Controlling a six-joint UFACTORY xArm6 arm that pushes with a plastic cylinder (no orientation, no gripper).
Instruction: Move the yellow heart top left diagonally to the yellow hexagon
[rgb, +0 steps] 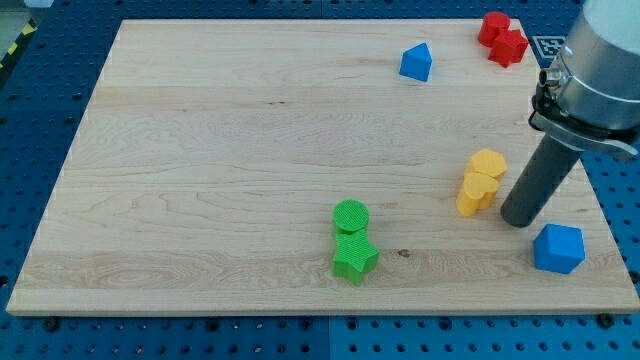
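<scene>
You have eight blocks on the worktop: two red at the top right corner, two blue, two yellow touching near the right edge, and two green by the bottom edge.
</scene>
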